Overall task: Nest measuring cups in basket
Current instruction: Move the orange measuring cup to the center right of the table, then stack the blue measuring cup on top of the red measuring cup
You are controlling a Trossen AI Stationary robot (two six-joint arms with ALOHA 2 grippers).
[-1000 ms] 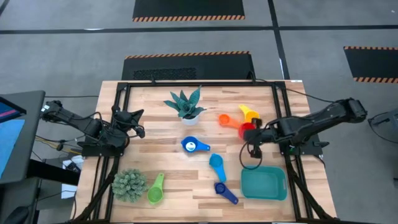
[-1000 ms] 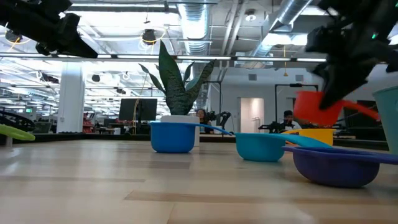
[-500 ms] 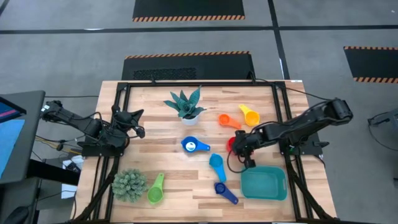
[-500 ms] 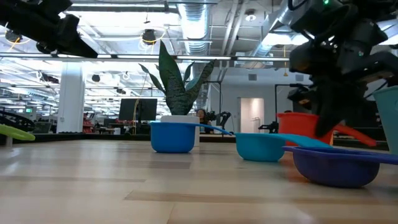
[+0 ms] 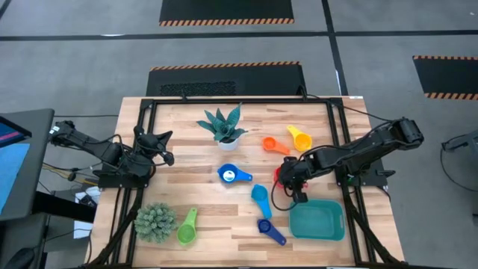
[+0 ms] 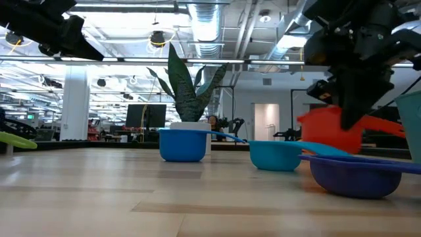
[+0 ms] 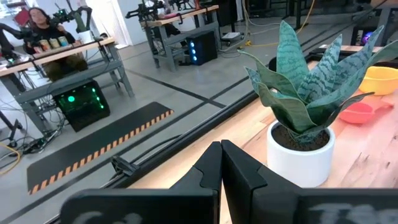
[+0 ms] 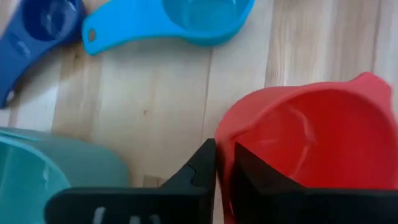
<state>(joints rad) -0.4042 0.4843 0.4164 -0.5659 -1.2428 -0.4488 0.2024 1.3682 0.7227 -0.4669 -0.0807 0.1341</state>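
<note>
My right gripper is starting to open on the red measuring cup, just beyond the far left corner of the teal basket. The other cups lie on the table. Orange and yellow are farther back, and the blue one is to the left. Light blue and dark blue lie nearer, and green is by the near left corner. My left gripper waits shut at the table's left edge, touching nothing. My right gripper is loosening around the red cup's wall at its rim, one finger inside the bowl and one outside. The fingers come from above, pointing down. The cup stays roughly upright, its handle pointing right, and looks slightly above the table.
A snake plant in a white pot stands at the far middle, and a spiky green plant sits at the near left. The light blue cup and dark blue cup lie close to the held cup, beside the basket's rim.
My right gripper carried the red cup from beside the yellow cup toward the table's near and left side, stopping by the basket's far left corner. It dropped low over the table on the way, then rose a little. It has started to open on the cup.
</note>
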